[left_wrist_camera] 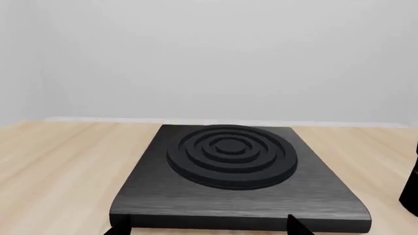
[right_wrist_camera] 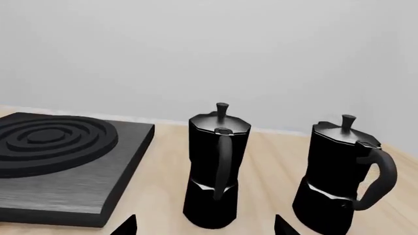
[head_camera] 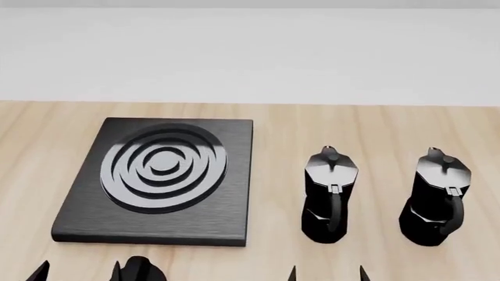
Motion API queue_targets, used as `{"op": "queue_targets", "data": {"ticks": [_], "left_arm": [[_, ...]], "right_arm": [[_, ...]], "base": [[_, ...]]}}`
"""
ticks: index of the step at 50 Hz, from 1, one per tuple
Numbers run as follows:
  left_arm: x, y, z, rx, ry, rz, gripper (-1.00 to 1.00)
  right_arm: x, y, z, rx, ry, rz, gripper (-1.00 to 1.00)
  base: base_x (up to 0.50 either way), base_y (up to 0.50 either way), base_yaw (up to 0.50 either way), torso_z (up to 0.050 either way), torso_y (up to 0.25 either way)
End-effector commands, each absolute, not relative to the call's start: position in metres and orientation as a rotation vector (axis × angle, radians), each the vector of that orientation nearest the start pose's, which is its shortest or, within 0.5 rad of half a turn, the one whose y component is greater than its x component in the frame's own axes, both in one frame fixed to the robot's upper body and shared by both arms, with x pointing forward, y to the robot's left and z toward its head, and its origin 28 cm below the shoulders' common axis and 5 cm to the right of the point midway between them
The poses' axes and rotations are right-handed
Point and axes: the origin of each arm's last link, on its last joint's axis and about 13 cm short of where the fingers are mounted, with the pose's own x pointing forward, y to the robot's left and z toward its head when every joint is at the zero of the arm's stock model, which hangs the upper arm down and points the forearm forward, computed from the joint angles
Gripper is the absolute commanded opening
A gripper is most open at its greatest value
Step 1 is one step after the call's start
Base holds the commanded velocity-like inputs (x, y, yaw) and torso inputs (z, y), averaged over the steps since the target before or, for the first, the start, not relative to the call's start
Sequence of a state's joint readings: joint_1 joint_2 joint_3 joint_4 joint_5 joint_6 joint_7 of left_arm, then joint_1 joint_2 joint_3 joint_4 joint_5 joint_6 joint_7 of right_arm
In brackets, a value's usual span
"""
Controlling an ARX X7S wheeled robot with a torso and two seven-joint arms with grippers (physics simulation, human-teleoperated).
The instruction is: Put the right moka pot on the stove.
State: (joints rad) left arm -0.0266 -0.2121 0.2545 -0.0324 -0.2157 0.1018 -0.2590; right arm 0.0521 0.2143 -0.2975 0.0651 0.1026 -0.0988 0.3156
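Stove [head_camera: 160, 181]: flat square black slab, brushed finish, rounded near corners, concentric raised rings catching a silvery sheen. Sits left on the light wood-grain bench [head_camera: 273, 126]; nothing on it.

Right moka pot [head_camera: 437, 198]: black, faceted, waisted body, glossy lid with small knob, curved handle facing near. Upright at the right of the bench, well apart from the stove. The other moka pot [head_camera: 329, 196] looks identical, upright, and stands between it and the stove, with a clear gap to each. It's directly in the straight line from target to slab.

Small black oval knob [head_camera: 140, 270] at the near edge, just in front of the stove's near side.

Open bench behind both pots and far of the stove up to the pale wall [head_camera: 250, 55].

Left gripper [head_camera: 78, 272]: fingers spread, empty, low at the stove's near edge. Right gripper [head_camera: 326, 274]: fingers apart, holding nothing, near side of the other moka pot. Only the tips show, so exact opening is hard to judge.
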Motion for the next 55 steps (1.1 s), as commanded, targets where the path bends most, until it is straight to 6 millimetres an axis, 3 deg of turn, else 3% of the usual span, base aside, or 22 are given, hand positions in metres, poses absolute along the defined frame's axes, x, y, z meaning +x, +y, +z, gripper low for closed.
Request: {"op": "queue_targets", "data": {"ticks": [1,11,22,38,48,55], "left_arm": [[0.211,0.207,0.013,-0.013,-0.041,0.02,1.0],[0.211,0.207,0.012,-0.011,-0.042,0.022,1.0],[0.211,0.205,0.02,0.009,-0.001,-0.006,1.0],[0.201,0.209,0.092,0.048,-0.091,-0.008,1.0],[0.194,0.205,0.144,0.075,-0.189,-0.025,1.0],[0.187,0.204,0.166,0.072,-0.234,-0.022,1.0]], "right_arm": [[0.215,-0.093,0.009,-0.105,-0.055,-0.029,1.0],[0.214,-0.094,0.009,-0.107,-0.055,-0.03,1.0],[0.211,-0.095,0.028,-0.113,-0.078,-0.014,1.0],[0.208,-0.102,0.072,-0.133,-0.149,-0.004,1.0],[0.205,-0.101,0.118,-0.147,-0.24,-0.003,1.0],[0.202,-0.1,0.136,-0.147,-0.268,0.005,1.0]], "base": [[0.14,0.0,0.0,0.0,0.0],[0.14,0.0,0.0,0.0,0.0],[0.04,0.0,0.0,0.0,0.0],[0.0,0.0,0.0,0.0,0.001],[0.0,0.0,0.0,0.0,0.0],[0.0,0.0,0.0,0.0,0.0]]}}
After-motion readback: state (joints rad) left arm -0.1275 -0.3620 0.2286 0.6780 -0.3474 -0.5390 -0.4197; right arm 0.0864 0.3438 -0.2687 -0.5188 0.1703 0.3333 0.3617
